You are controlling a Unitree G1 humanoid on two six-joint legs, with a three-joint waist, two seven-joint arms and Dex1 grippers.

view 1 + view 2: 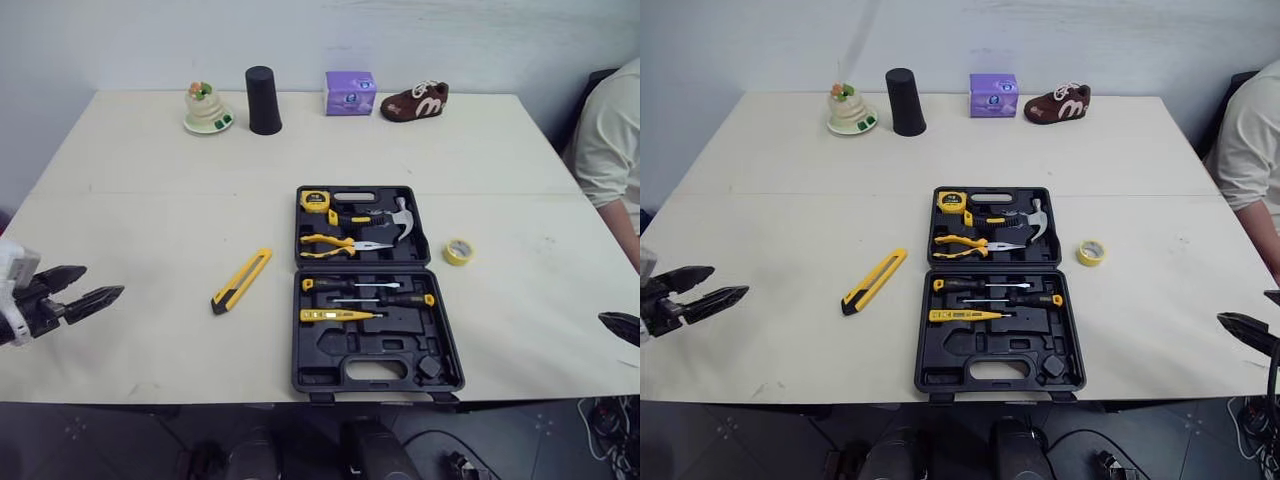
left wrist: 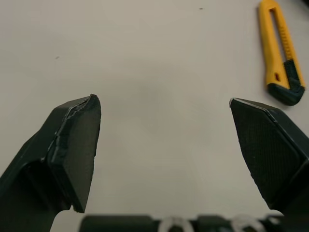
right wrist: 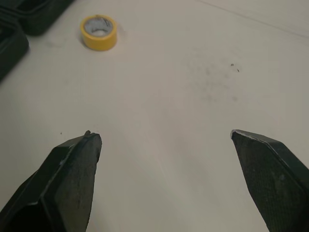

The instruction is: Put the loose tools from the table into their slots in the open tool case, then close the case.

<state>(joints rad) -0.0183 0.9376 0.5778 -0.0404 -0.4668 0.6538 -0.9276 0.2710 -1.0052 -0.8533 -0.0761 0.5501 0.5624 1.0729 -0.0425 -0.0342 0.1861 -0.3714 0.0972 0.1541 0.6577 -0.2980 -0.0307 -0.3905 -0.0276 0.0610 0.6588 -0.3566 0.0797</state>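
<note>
Looking down at the pale counter [image 1: 150, 200] now. The black plastic tool case [image 1: 330, 352] lies open flat in the middle, both halves facing up.

Seated in the far half I can see:
- a yellow tape measure [image 1: 315, 200]
- a steel-headed hammer [image 1: 388, 218]
- yellow-handled pliers [image 1: 345, 243]

The near half holds two black-and-yellow screwdrivers [image 1: 350, 286] and a long yellow tester-like tool [image 1: 340, 316]. Below them are bare moulded slots.

Two items sit loose. The yellow-and-black utility knife [image 1: 241, 280] lies on the counter just left of the case, angled. The small yellow roll of tape [image 1: 458, 252] sits just right of it, near the hinge line.

My left pincer [image 1: 100, 282] hovers at the counter's left edge, spread wide and holding nothing, well apart from the knife. My right pincer [image 3: 164, 137] is at the right edge, also wide and empty, with the tape roll ahead of it.

By my read the job is barely begun on my side. The knife and the roll both need picking and seating. I can't tell which slot is meant for either. After that the case has to be folded shut. I'd reckon the knife goes to the left arm and the roll to the right.
</note>
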